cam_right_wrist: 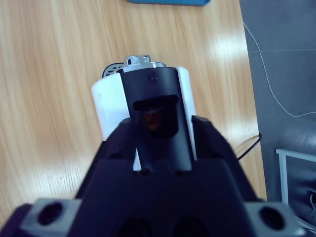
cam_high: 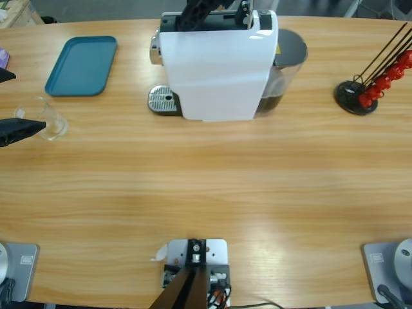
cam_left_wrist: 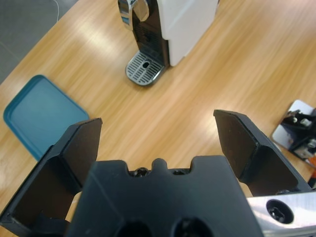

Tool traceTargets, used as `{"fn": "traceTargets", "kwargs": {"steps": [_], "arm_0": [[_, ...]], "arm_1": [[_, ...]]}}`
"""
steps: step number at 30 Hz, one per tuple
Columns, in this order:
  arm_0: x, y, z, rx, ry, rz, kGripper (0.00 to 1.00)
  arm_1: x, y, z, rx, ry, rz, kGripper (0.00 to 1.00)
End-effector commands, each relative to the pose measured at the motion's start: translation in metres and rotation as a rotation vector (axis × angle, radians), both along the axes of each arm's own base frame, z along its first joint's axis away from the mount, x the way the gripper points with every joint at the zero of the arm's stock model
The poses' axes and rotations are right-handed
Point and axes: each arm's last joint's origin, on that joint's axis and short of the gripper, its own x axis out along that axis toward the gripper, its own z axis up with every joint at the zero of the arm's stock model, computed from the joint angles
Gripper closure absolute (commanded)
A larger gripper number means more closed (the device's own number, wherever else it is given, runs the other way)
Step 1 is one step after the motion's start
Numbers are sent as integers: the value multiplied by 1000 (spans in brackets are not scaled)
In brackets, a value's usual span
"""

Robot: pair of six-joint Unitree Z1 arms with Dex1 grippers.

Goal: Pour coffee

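Observation:
No coffee shows in any view. A small clear glass (cam_high: 51, 119) stands on the table at the far left, and I see no dark liquid in it. My left gripper (cam_high: 29, 100) comes in from the left edge, open wide, one jaw overlapping the glass in the high view. In the left wrist view the left gripper (cam_left_wrist: 158, 123) has only bare table between its jaws. The white coffee machine (cam_high: 215, 71) stands at the back middle. On top of it my right gripper (cam_right_wrist: 163, 131) is open around the machine's black lever (cam_right_wrist: 155, 98), with a reddish thing in the open slot.
A teal tray (cam_high: 82, 64) lies at the back left. The machine's metal drip grate (cam_high: 162, 100) faces left, and its smoky grey tank (cam_high: 290, 61) is on its right side. A black rack of red capsules (cam_high: 376, 80) stands at the back right.

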Motion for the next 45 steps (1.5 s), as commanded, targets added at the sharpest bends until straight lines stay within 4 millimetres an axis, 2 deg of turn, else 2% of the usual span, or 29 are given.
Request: {"fn": "traceTargets", "kwargs": {"steps": [1, 5, 9, 11, 14, 17, 19, 22, 27, 29, 31, 35, 37, 39, 41, 43, 44, 45], "arm_0": [[2, 1, -14, 20, 37, 37, 0], [4, 4, -12, -1, 28, 78, 0], [6, 7, -6, -74, 23, 162, 0], [7, 8, -5, -67, 9, 189, 0], [7, 12, -2, -90, -7, 267, 1], [8, 18, 3, -141, -1, 358, 6], [8, 17, 6, -155, -2, 350, 4], [14, 13, 12, -168, 7, 339, 4], [17, 5, 5, -162, 73, 266, 9], [17, 6, 4, -155, 82, 268, 28], [18, 5, 5, -159, 86, 269, 98], [22, 2, 4, -138, 82, 260, 94], [29, -4, -1, -59, 59, 202, 86], [39, -13, -4, -1, 44, 130, 74], [49, -22, -8, -16, 62, 112, 73], [51, -26, -8, -36, 68, 100, 70], [51, -25, -8, -41, 69, 95, 69], [49, -24, -7, -45, 66, 90, 69]], "arm_1": [[-1, -3, -7, -43, -1, -34, 0], [-20, -13, 36, 41, -72, -45, 0], [-60, -21, 88, 189, -113, -46, 0], [-77, -23, 99, 223, -104, -31, 0], [-91, -33, 105, 231, -80, -45, 0], [-115, -60, 121, 312, -9, -144, 0], [-131, -79, 120, 358, 75, -234, 0], [-150, -103, 104, 377, 189, -374, 0], [-169, -132, 79, 448, 337, -644, 9], [-167, -134, 68, 514, 339, -740, 110], [-163, -134, 69, 548, 289, -792, 239], [-150, -122, 66, 570, 261, -849, 243], [-140, -113, 60, 594, 261, -900, 243], [-129, -106, 57, 645, 250, -991, 247], [-114, -104, 56, 700, 265, -1105, 266], [-100, -98, 52, 709, 262, -1166, 533], [-95, -94, 51, 706, 260, -1175, 597], [-91, -91, 50, 710, 263, -1182, 601]]}}
